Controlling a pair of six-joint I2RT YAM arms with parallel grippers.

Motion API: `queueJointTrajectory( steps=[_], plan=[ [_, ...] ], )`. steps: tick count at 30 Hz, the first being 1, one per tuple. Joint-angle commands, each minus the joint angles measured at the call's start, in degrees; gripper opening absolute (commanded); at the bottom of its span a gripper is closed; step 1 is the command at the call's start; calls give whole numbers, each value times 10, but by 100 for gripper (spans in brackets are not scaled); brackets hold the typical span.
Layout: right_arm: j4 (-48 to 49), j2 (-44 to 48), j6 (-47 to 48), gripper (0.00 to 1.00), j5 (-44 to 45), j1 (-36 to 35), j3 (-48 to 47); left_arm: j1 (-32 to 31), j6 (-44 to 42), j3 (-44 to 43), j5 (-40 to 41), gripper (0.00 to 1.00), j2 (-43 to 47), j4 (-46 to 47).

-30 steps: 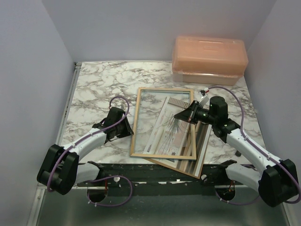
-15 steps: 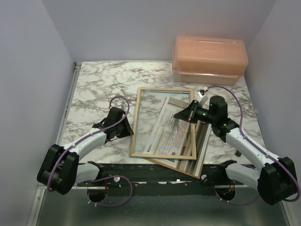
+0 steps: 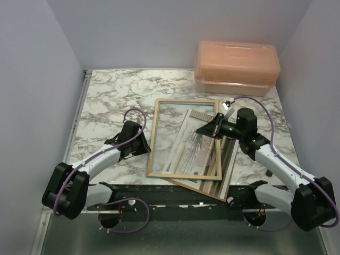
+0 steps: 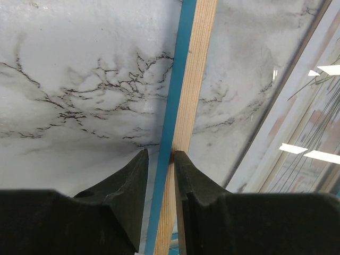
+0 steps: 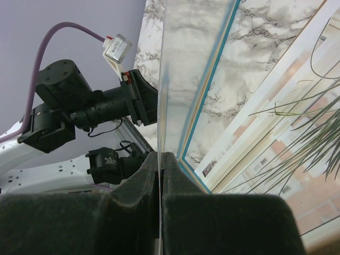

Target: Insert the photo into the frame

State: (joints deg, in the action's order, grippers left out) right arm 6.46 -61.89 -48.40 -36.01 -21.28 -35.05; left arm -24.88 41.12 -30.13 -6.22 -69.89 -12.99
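mid-way through seating the photo, judging by the layout. lies slantwise beneath the frame, not squared to the rails, with part of it poking out beneath the frame's near right corner. shows a spiky green plant, pale window bars and reddish-brown curtain strips; looks thin, flat and glossy.

as for the frame: rests pale-wood back up in the middle of the marble tabletop, bright blue face edge just visible from the left wrist. straddled at its left rail by the left gripper, fingers one on each side, not yet closed against the wood. right gripper pinched fully shut on the edge of what looks like a thin clear pane standing over the frame's right side; cannot tell whether glass or film.

calls next for pinning the frame in place, then nudging the photo square to fit all four corners into the recess; likely to snag on a rail if pushed skewed.
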Motion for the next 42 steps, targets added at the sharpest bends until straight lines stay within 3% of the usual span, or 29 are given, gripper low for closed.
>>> queueJointTrajectory(
  steps=[1,27,42],
  plan=[
    [25,1,5,0,-25,1,11,-7,-12,3,16,27,-17,-34],
    [66,-53,29,0,-76,1,31,-11,-11,0,19,26,-22,-37],
    [-137,-21,96,0,75,1,3,-12,-12,0,20,26,-21,-40]
  ],
)
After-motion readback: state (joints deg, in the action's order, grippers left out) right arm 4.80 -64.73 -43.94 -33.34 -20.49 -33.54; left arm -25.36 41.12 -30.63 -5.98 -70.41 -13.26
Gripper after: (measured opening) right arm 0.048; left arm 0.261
